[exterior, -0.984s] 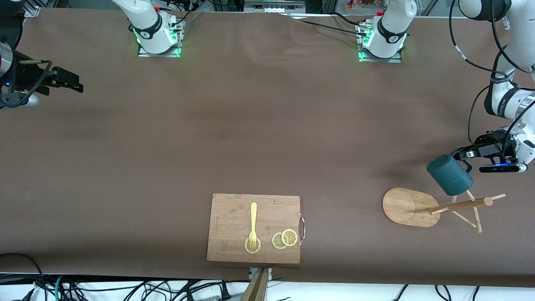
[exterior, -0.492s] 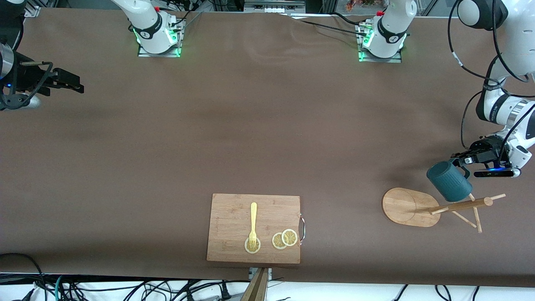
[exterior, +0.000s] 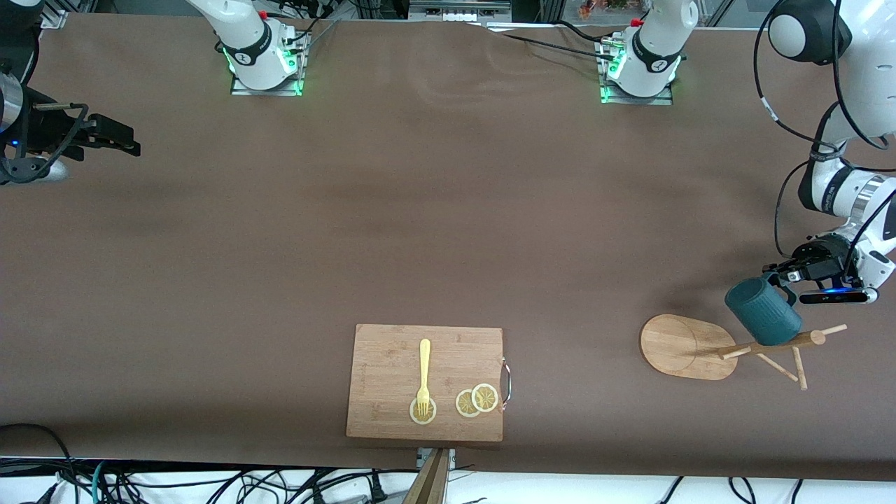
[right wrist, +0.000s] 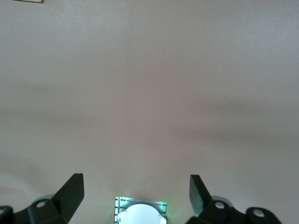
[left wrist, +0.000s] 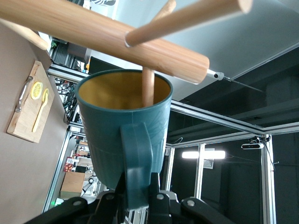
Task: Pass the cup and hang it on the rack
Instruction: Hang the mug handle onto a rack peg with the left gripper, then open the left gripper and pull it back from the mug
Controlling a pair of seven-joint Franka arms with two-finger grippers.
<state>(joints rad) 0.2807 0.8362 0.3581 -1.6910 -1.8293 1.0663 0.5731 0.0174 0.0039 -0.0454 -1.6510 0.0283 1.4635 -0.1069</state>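
The brown worktop (exterior: 434, 231) is seen stretched wide, with most of its surface bare between the arm bases and the rack. A rectangular bamboo cutting board (exterior: 392, 364) is laid near the worktop's edge closest to the front camera, well apart from the rack toward the right arm's end; a yellow fork (exterior: 424, 374) and lemon slices (exterior: 477, 400) are carried on it.

The rack (exterior: 689, 346) is placed toward the left arm's end: a flat oval base, a central post and thin dowel pegs in pale wood. Open worktop is left all round its base.

The cup (exterior: 763, 311) is held over the rack's pegs, tilted, its mouth turned toward the post. It is dark teal with a ribbed outside, a yellowish-tan inside and a loop handle. In the left wrist view one peg is seen reaching into the cup's (left wrist: 124, 135) mouth.

The left gripper (exterior: 785, 274) is clamped on the cup's handle. The right gripper (exterior: 115, 136) is held with its jaws apart over bare worktop at the right arm's end, where that arm waits.

No writing can be read.
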